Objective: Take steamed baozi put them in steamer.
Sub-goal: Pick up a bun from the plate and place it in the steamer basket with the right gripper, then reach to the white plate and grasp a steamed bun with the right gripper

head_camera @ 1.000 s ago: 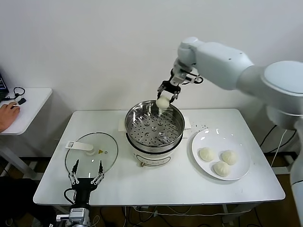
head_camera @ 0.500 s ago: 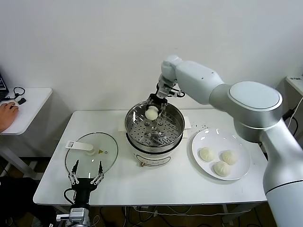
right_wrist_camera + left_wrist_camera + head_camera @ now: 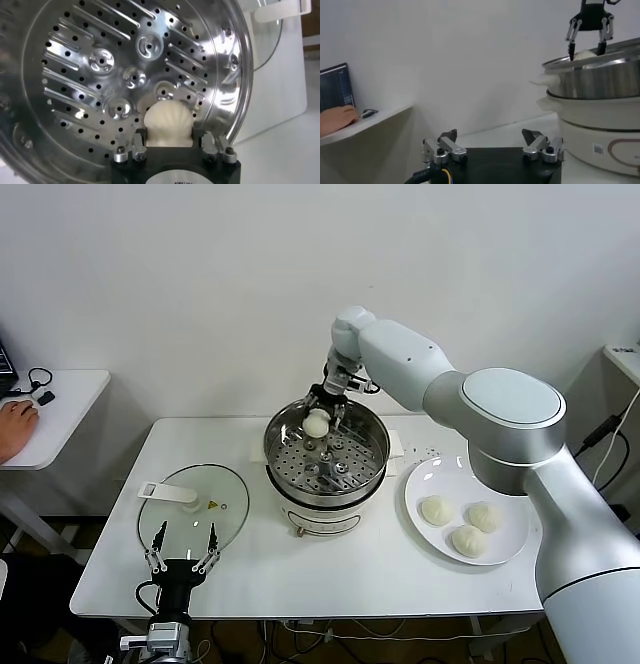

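Note:
My right gripper (image 3: 320,420) is shut on one off-white baozi (image 3: 317,423) and holds it just inside the back rim of the steamer (image 3: 273,446), above the perforated tray. The right wrist view shows the pleated baozi (image 3: 169,124) clamped between the two fingers, with the shiny perforated tray (image 3: 90,75) below it. Three more baozi (image 3: 436,510) (image 3: 485,516) (image 3: 469,540) lie on the white plate (image 3: 420,478) to the right of the steamer. My left gripper (image 3: 182,562) waits open near the table's front edge, left of the steamer, with nothing between its fingers.
A flat glass lid (image 3: 225,489) with a white handle lies on the table left of the steamer, just behind the left gripper. A side desk (image 3: 70,399) with a person's hand stands at the far left. The wall is close behind the steamer.
The right gripper has carried the baozi leftward and down, from above the steamer's back rim to just inside it. The left arm has not moved.

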